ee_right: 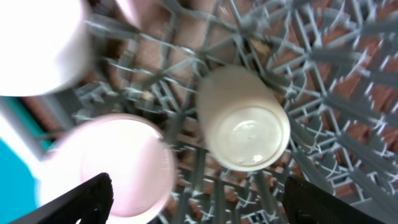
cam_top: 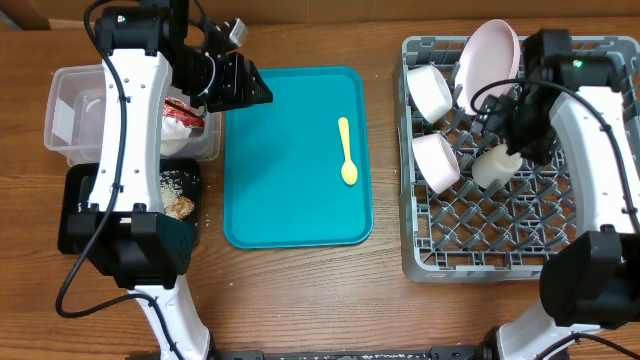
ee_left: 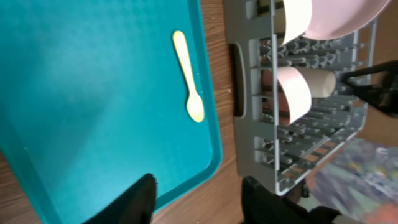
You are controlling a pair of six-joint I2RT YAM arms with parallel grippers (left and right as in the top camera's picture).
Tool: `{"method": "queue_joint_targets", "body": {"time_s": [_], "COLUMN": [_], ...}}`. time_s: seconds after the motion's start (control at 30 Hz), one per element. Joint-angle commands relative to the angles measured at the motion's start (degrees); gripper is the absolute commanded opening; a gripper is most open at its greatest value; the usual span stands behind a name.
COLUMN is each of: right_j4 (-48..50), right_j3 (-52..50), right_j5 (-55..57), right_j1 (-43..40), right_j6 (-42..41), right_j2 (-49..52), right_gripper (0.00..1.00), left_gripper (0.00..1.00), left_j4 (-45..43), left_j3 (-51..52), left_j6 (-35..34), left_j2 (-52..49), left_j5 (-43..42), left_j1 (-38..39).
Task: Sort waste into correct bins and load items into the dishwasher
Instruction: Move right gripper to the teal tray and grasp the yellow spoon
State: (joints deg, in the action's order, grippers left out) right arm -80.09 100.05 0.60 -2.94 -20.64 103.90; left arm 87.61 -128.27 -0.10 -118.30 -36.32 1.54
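The yellow spoon [cam_top: 347, 150] lies on the teal tray [cam_top: 290, 200]; it also shows in the left wrist view [ee_left: 186, 74]. My left gripper [cam_top: 245, 85] is open and empty over the tray's far left corner [ee_left: 199, 200]. The grey dish rack [cam_top: 500, 235] holds the pinkish plate [cam_top: 490, 50], two white bowls [cam_top: 430, 90] [cam_top: 437, 160] and the white cup [cam_top: 492, 165]. My right gripper [cam_top: 515, 130] hangs open and empty just above the cup [ee_right: 245, 118], fingers [ee_right: 205, 205] wide apart. The red wrapper [cam_top: 180, 108] and the white napkin [cam_top: 175, 138] lie in the clear tub [cam_top: 70, 110]. The carrot is out of view.
The black tray [cam_top: 75, 210] in front of the tub holds rice grains [cam_top: 178, 180] and a brown lump [cam_top: 180, 207]. My left arm covers part of both bins. Bare wood runs between the teal tray and the rack [ee_left: 227, 124].
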Motion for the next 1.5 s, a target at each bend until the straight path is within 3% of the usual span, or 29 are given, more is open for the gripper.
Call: {"method": "queue_joint_targets", "body": {"time_s": [0.0, 0.13, 0.27, 0.5, 0.67, 0.87, 1.03, 1.47], "right_j4": [-1.14, 1.11, 6.64, 11.87, 13.05, 13.25, 13.97, 18.53], "right_j3": [9.46, 14.53, 13.03, 11.15, 11.15, 11.15, 10.97, 7.34], "right_j5": [-1.77, -1.31, -0.7, -0.2, 1.92, -0.44, -0.68, -2.1], "right_j1": [4.0, 13.18, 21.77, 30.16, 32.22, 32.24, 32.24, 32.24], "right_j6": [2.38, 3.02, 0.98, -1.97, -4.13, -4.85, -4.66, -4.92], "right_j2": [-0.39, -0.37, 1.44, 12.28, 20.41, 27.89, 28.76, 28.83], "right_gripper": [0.89, 0.89, 0.88, 0.75, 0.74, 0.68, 0.67, 0.46], "left_gripper": [0.52, 0.57, 0.52, 0.71, 0.79, 0.8, 0.8, 0.84], "left_j4": [-0.31, -0.9, -2.54, -6.56, -6.43, -5.57, -5.55, -5.18], "left_j3": [-0.9, -0.87, -0.9, -0.87, -0.87, -0.87, -0.87, -0.85], "left_j6": [0.04, -0.83, -5.14, -9.35, -9.09, -9.09, -9.11, -9.14], "left_j2": [0.33, 0.33, 0.33, 0.33, 0.31, 0.31, 0.31, 0.28], "left_j5": [5.29, 12.79, 18.29, 18.82, 19.47, 20.48, 20.46, 20.46], "left_j1": [0.42, 0.42, -0.04, -3.34, -4.2, -3.82, -3.78, -3.74]}}
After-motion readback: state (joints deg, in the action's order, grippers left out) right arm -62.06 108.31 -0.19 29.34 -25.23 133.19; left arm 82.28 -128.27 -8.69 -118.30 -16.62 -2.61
